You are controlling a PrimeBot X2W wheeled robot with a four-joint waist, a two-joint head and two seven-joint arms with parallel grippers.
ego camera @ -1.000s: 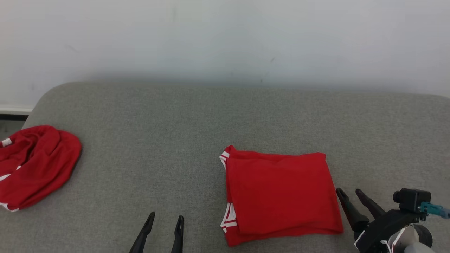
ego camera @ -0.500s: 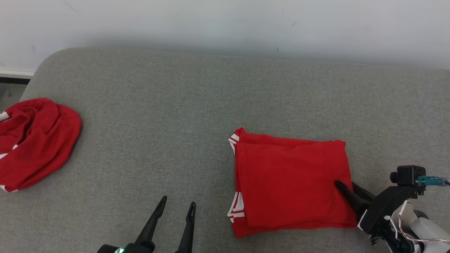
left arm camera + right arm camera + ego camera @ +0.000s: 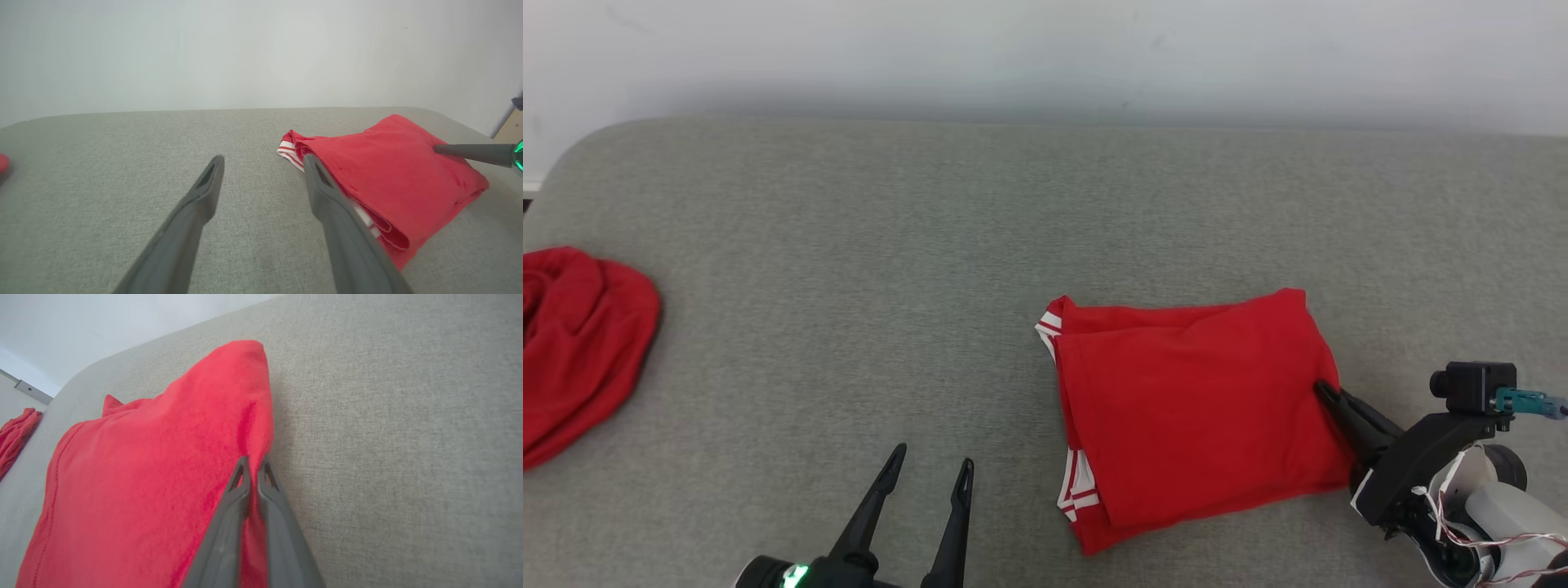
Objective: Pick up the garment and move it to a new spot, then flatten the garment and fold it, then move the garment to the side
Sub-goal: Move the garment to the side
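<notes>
Garment (image 3: 1192,408), red and folded, lies near the right of the grey cushion (image 3: 849,286), its right edge pinched by the closed right gripper (image 3: 1327,392). The left gripper (image 3: 933,456), to its left, has its fingers apart and empty; a crumpled red cloth (image 3: 572,343) lies at the far left.

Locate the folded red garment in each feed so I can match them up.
Head view: the folded garment lies right of centre, in the lower half.
Left wrist view: it is in the right half, beyond the open left gripper.
Right wrist view: it spreads across the left and centre.
Shared landmark: the right gripper, shut on the garment's right edge.
</notes>
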